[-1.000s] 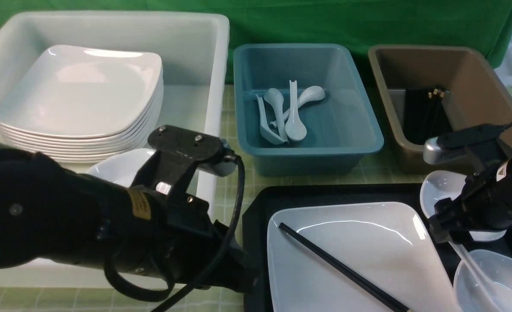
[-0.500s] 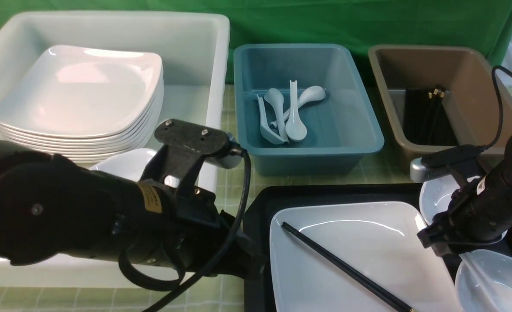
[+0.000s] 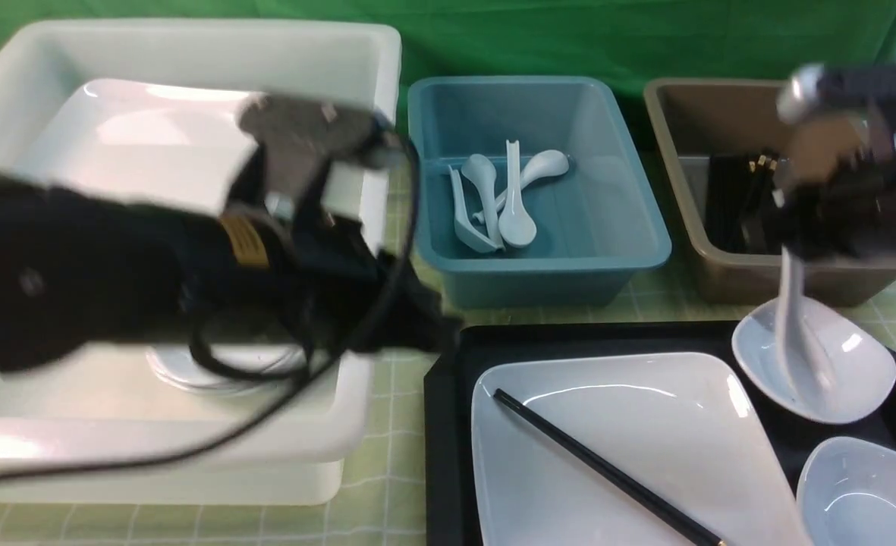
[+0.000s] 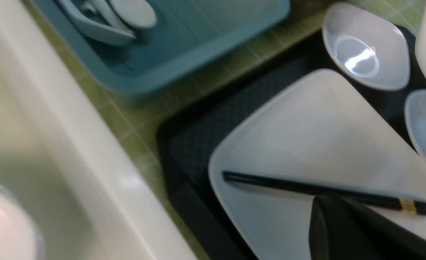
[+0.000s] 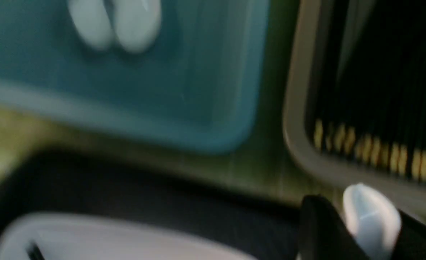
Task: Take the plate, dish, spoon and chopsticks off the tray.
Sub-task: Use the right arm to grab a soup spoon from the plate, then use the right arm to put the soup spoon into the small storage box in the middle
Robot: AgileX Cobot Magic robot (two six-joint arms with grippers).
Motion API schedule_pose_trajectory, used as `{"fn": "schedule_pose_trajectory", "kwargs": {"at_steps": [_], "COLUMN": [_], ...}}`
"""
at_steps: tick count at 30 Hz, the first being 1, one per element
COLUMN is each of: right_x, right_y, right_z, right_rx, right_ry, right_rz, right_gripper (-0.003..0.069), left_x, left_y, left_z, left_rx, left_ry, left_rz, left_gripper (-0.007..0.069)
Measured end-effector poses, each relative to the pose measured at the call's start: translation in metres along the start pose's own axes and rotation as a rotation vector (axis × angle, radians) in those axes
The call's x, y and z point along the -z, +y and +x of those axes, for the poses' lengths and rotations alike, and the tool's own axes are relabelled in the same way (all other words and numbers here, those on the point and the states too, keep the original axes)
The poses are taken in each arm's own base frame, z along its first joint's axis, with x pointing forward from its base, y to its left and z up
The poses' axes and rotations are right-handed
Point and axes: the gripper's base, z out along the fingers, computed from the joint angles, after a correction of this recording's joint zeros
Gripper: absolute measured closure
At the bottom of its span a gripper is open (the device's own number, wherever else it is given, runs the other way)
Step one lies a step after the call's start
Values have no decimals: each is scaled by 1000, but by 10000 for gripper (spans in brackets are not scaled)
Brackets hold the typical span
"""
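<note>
Right end effector [image 3: 795, 241] is clamped on the spoon [image 3: 795, 326] handle, and the spoon hangs down over a small dish [image 3: 857, 371] at the far right of the tray [image 3: 569, 337]. The plate [image 3: 645, 440] sits on the tray with the chopsticks [image 3: 592, 462] lying across it. Left end effector [image 3: 429, 330] is blurred, just beside the tray's left edge by the white bin [image 3: 372, 98]; it is closed and empty.

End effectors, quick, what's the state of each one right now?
Left end effector: closed and empty.
Right end effector: closed on the spoon, which hangs above the tray.
</note>
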Motion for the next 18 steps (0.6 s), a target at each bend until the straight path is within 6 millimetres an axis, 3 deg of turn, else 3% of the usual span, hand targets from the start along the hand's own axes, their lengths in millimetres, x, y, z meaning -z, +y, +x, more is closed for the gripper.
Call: {"fn": "schedule_pose_trajectory", "kwargs": {"at_steps": [5, 7, 8, 10, 13, 18], "right_x": [-21, -42, -44, -73, -113, -163], "right_y": [40, 56, 58, 65, 68, 71], "right_z": [-63, -87, -89, -107, -116, -107], "right_rx": [65, 79, 80, 83, 83, 89], "right_ry": [-172, -225, -230, -266, -269, -219], "right_rz": [-94, -125, -126, -135, -135, -134], "right_gripper": [515, 515, 515, 515, 515, 515], "left_x": [23, 26, 26, 28, 37, 59], "left_y": [34, 44, 44, 51, 51, 44], "left_z": [-30, -30, -29, -24, -19, -7], "left_rx": [81, 125, 126, 152, 157, 152], "left_ry": [-55, -42, -38, 22, 59, 6], "left_rz": [-108, -127, -127, -143, -147, -141], "left_gripper": [623, 623, 623, 623, 623, 623]}}
